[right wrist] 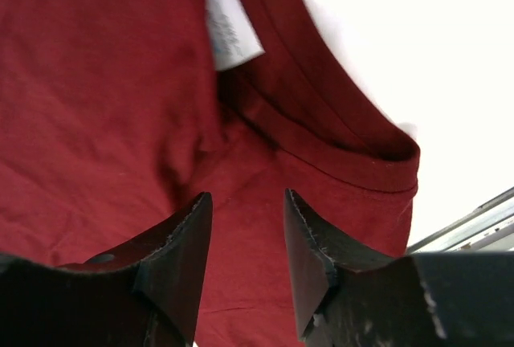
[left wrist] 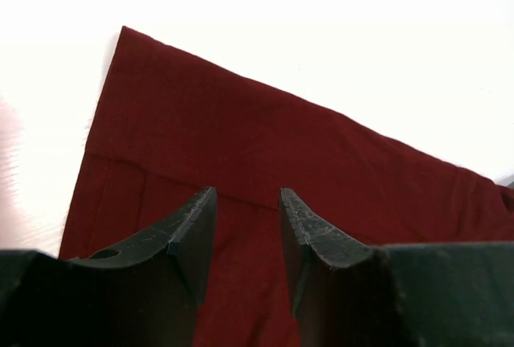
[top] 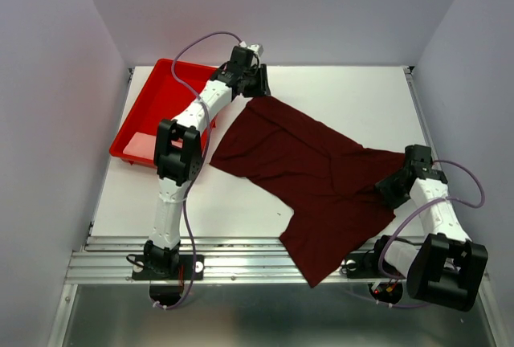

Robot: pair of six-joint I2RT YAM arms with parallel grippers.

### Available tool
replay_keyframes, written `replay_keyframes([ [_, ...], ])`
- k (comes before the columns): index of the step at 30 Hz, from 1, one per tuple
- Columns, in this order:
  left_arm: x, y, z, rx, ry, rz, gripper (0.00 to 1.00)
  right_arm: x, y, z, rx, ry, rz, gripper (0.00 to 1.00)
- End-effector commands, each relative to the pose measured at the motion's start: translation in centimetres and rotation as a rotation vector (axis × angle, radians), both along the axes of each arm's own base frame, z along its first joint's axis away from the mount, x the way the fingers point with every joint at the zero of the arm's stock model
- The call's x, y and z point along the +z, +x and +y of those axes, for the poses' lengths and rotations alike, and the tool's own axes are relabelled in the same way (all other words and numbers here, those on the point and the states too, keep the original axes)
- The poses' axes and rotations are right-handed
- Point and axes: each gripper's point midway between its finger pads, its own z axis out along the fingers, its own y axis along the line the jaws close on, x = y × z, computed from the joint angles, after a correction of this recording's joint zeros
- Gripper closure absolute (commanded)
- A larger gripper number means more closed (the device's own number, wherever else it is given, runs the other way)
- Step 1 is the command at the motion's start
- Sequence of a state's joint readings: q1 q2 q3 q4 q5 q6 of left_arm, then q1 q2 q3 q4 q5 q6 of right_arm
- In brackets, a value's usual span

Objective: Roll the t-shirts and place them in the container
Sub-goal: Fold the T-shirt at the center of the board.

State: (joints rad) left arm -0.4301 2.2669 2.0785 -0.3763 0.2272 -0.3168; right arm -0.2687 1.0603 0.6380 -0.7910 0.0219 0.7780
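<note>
White arms, black joints, black hands, purple cables.

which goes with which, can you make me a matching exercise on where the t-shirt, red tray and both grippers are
1. t-shirt
2. red tray
3. left gripper
4. right gripper

A. above the collar and white label
B. far left corner of the table
C. spread across the middle, reaching past the near edge
D. above a far hemmed corner

Pairs: 1-C, 2-B, 3-D, 4-A
</note>
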Motion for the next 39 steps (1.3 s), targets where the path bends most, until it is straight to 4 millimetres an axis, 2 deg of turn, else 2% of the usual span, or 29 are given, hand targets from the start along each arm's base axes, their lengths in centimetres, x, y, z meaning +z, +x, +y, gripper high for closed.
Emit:
replay_keyframes([
  [1, 1.4, -0.3, 0.4, 0.011, -0.012, -0.022, 0.52, -0.7, 0.3, 0.1, -0.037, 0.023, -0.008, 0.55],
  [7, -1.0, -0.4, 0.6, 0.011, 0.018, 0.02, 0.52, -2.4, 0.4, 0.0, -0.033, 0.03, 0.023, 0.58],
  [11, -2.9, -0.5, 0.5, 0.001, 0.034, 0.048, 0.52, -2.7, 1.1, -0.1, -0.03, 0.025, 0.005, 0.58],
  [16, -4.2, -0.5, 0.9, 0.009, 0.061, 0.067, 0.52, -2.6, 1.7, -0.4, -0.009, 0.015, -0.004, 0.6],
  [18, -4.8, -0.4, 0.9, -0.001, 0.074, 0.073, 0.52, -2.2, 2.3, -0.6, -0.007, 0.007, -0.023, 0.6],
  [19, -4.6, -0.1, 0.7, -0.004, 0.073, 0.068, 0.52, -1.9, 2.7, -0.1, 0.009, 0.035, -0.038, 0.6],
  [20, -5.8, -0.2, 0.8, -0.009, 0.086, 0.091, 0.52, -1.4, 3.2, -0.1, 0.011, 0.037, -0.053, 0.6],
  [23, -7.6, -0.3, 0.7, -0.012, 0.098, 0.125, 0.52, -0.7, 3.4, 0.1, 0.025, 0.049, -0.06, 0.6],
  [26, -8.7, -0.5, 1.0, -0.001, 0.113, 0.141, 0.53, 0.6, 3.2, 0.7, 0.043, 0.071, -0.071, 0.57],
  [29, -8.4, -0.7, 1.2, 0.006, 0.119, 0.142, 0.53, 2.7, 2.9, 0.9, 0.052, 0.066, -0.11, 0.51],
  [33, -5.8, -0.7, 1.5, 0.015, 0.108, 0.09, 0.53, 5.0, 3.0, 0.8, 0.07, 0.046, -0.141, 0.45],
  [35, -5.7, -0.6, 1.6, 0.013, 0.112, 0.084, 0.52, 5.7, 3.5, 0.6, 0.078, 0.034, -0.159, 0.44],
  [39, -6.8, -0.4, 1.5, 0.02, 0.122, 0.107, 0.52, 6.4, 5.8, -0.3, 0.092, 0.008, -0.193, 0.49],
])
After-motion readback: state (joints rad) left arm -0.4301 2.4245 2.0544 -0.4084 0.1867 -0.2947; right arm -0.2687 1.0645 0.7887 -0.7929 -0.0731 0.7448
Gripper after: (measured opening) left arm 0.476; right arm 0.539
